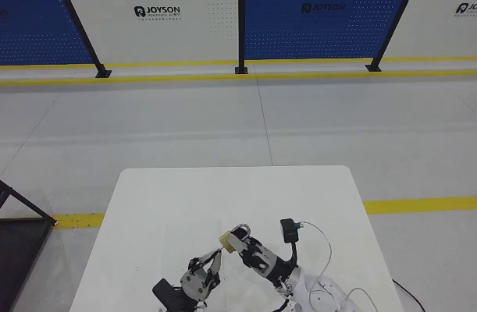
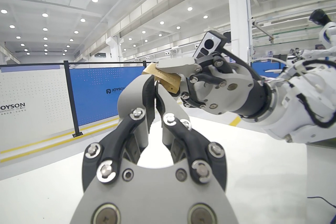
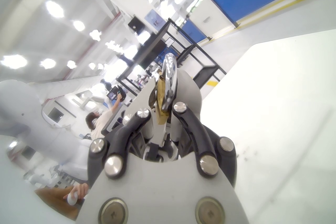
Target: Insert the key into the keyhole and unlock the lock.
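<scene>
A brass lock (image 1: 229, 241) with a silver shackle (image 1: 240, 230) is held above the near part of the white table (image 1: 183, 203). My right gripper (image 1: 236, 244) is shut on its body. In the right wrist view the lock (image 3: 160, 104) sits between the fingers of the right gripper (image 3: 164, 93), with its shackle (image 3: 170, 75) pointing toward the camera. My left gripper (image 1: 217, 256) is just left of the lock. In the left wrist view the left gripper (image 2: 155, 86) is shut on the key (image 2: 156, 82), a thin metal sliver. Its tip is at the underside of the lock (image 2: 165, 79); whether it is inserted is hidden.
Bare table top (image 3: 275, 104) stretches away beyond both grippers. A black metal frame (image 1: 12, 210) stands off the table's left side. Blue and white fence panels (image 1: 316, 27) line the far floor behind yellow lines.
</scene>
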`<move>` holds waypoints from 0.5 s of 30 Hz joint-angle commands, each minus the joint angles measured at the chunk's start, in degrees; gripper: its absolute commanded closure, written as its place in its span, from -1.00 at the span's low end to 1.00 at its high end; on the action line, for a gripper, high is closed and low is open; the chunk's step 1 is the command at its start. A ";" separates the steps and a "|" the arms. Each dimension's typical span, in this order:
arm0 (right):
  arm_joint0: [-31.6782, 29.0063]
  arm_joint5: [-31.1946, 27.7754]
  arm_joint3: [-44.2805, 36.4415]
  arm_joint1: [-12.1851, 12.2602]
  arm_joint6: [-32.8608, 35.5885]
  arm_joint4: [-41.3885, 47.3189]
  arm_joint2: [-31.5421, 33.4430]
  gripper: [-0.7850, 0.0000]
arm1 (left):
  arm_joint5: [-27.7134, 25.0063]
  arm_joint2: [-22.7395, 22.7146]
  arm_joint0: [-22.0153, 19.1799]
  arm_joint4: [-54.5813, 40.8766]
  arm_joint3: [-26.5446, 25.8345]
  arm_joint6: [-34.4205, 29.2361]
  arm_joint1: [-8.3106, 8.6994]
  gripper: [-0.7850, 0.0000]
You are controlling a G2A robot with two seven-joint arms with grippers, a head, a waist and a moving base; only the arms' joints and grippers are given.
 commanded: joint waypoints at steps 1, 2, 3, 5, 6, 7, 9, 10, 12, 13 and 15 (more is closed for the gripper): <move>0.01 0.10 -0.03 0.02 -0.03 -0.03 0.02 1.00 | -0.14 0.36 -0.20 -0.81 0.21 0.37 -0.06 1.00; 0.00 0.13 -0.04 0.03 -0.05 -0.05 0.01 1.00 | -0.33 0.49 -0.25 -1.30 0.26 0.48 -0.09 0.77; 0.00 0.13 -0.04 0.04 -0.07 -0.06 0.01 1.00 | -0.58 0.56 -0.21 -2.00 0.34 0.39 -0.11 0.24; 0.01 0.10 0.01 0.06 -0.10 -0.05 0.02 1.00 | -0.92 0.64 -0.22 -3.54 0.06 -0.03 -0.16 -1.00; -0.01 0.06 0.04 0.07 -0.11 -0.06 0.03 1.00 | -1.09 0.68 -0.10 -4.14 -0.10 -0.08 -0.18 -1.00; -0.06 -0.03 0.08 0.09 -0.13 -0.07 0.05 1.00 | -1.69 0.81 0.13 -4.82 -0.37 -0.30 -0.17 -1.00; -0.25 -0.28 0.01 0.15 -0.20 -0.18 0.15 1.00 | -3.42 0.82 0.91 -5.80 -1.19 -0.23 -0.03 -1.00; -0.37 -0.40 -0.04 0.19 -0.24 -0.24 0.22 1.00 | -3.92 0.59 1.40 -6.23 -1.56 -0.08 0.08 -1.00; -0.47 -0.55 -0.14 0.25 -0.24 -0.37 0.34 1.00 | -5.25 -0.02 2.28 -7.22 -2.32 0.12 0.31 -1.00; -0.40 -0.57 -0.11 0.28 -0.17 -0.36 0.42 1.00 | -6.35 -0.57 2.81 -8.22 -2.69 -0.02 0.48 -1.00; -0.26 -0.43 0.02 0.30 -0.03 -0.32 0.49 1.00 | -8.04 -1.36 3.33 -9.73 -3.28 -0.21 0.69 -1.00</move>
